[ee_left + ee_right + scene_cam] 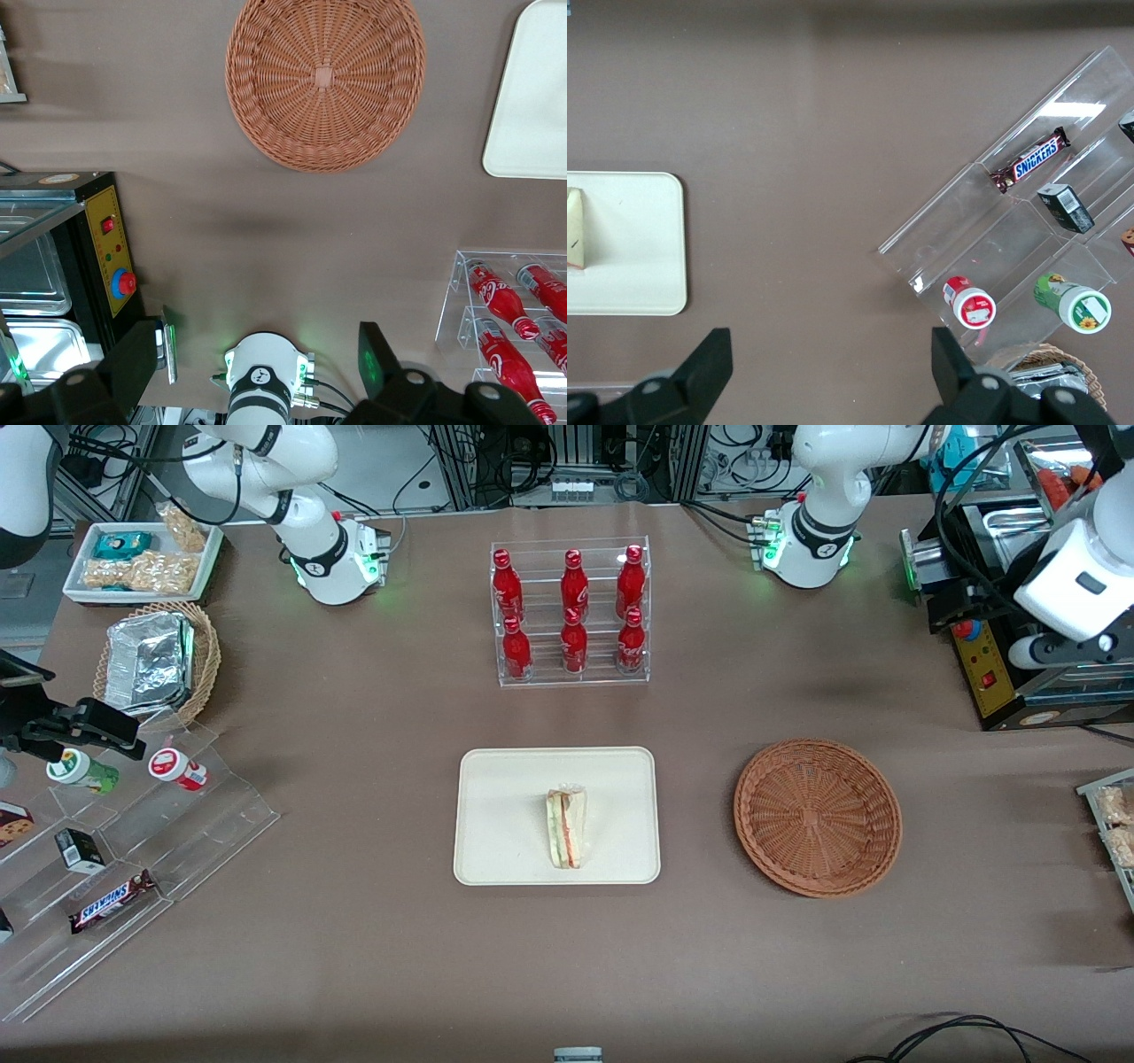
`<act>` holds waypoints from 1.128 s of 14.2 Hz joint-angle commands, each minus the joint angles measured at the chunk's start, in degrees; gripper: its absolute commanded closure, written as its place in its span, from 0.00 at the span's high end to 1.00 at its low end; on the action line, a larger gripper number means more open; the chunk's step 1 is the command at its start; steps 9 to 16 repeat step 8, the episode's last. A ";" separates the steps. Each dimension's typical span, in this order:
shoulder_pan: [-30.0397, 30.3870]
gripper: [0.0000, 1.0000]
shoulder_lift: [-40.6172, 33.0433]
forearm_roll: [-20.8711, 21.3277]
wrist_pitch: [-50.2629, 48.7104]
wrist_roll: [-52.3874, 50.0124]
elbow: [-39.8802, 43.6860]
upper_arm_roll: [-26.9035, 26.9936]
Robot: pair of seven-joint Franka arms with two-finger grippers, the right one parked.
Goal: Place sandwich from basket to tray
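The sandwich point(567, 828) stands on its edge near the middle of the cream tray point(496, 850), wrapped, filling layers showing. One end of the sandwich point(574, 228) also shows on the tray point(638, 248) in the right wrist view. The reddish-brown basket point(817, 816) sits beside the tray, toward the working arm's end, with nothing in it. My gripper point(930, 589) hangs high above the table near the working arm's base, well away from the basket and farther from the front camera. It is open and holds nothing point(266, 354); basket point(325, 80) and tray corner point(532, 97) lie below it.
An acrylic rack of red bottles point(571, 611) stands farther from the front camera than the tray. A black and yellow machine point(983, 664) sits under my gripper. Toward the parked arm's end are a tan basket with foil point(155, 660), a white snack tray point(142, 558) and acrylic steps point(133, 868).
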 commanded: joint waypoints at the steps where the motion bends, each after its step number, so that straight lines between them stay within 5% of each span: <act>1: -0.24 1.00 -1.51 -0.37 1.26 0.88 -1.73 0.65; 16: 0.03 1.00 -1.51 -0.46 -0.24 1.05 -0.94 1.35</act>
